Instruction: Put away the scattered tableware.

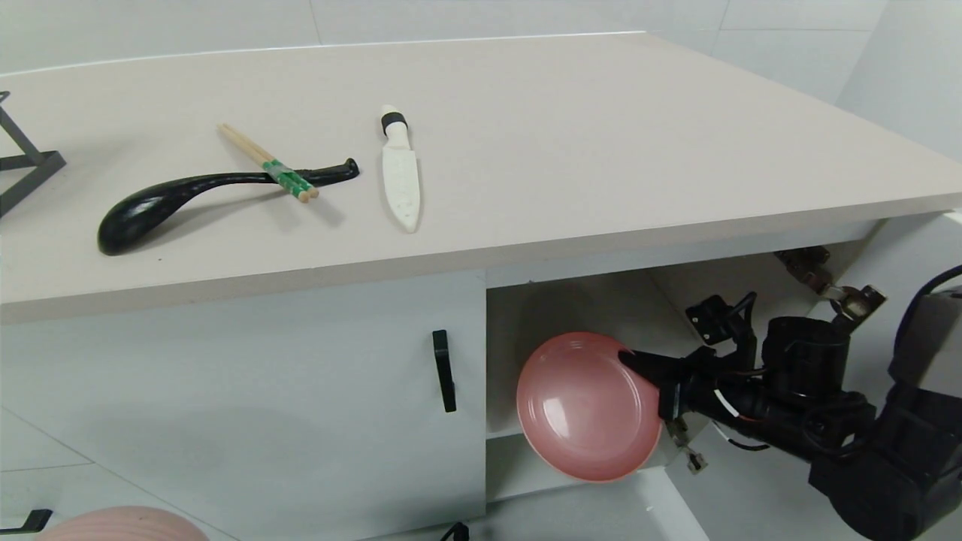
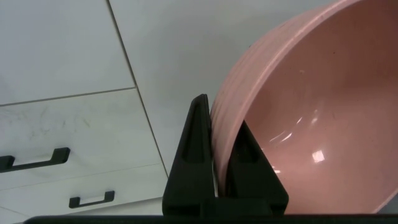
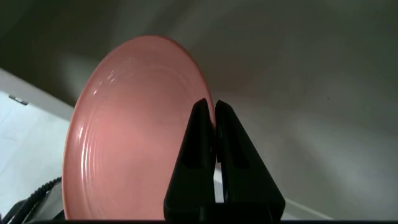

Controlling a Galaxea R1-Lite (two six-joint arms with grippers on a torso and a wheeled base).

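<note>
My right gripper (image 1: 639, 366) is shut on the rim of a pink plate (image 1: 582, 406), holding it on edge at the mouth of the open cabinet (image 1: 571, 300) under the counter. The right wrist view has the same pink plate (image 3: 130, 130) pinched between the right gripper's (image 3: 214, 115) fingers. My left gripper (image 2: 216, 121) is shut on the wall of a pink bowl (image 2: 311, 118); the pink bowl (image 1: 124, 524) peeks in at the lower left of the head view. On the counter lie a black ladle (image 1: 173, 203), chopsticks (image 1: 267, 161) across its handle, and a white knife (image 1: 398, 173).
A closed cabinet door with a black handle (image 1: 445, 370) stands left of the open compartment. The opened door's hinges (image 1: 827, 282) are at the right. A dark metal rack (image 1: 22, 165) sits at the counter's far left. White drawers with black handles (image 2: 37, 160) appear behind the bowl.
</note>
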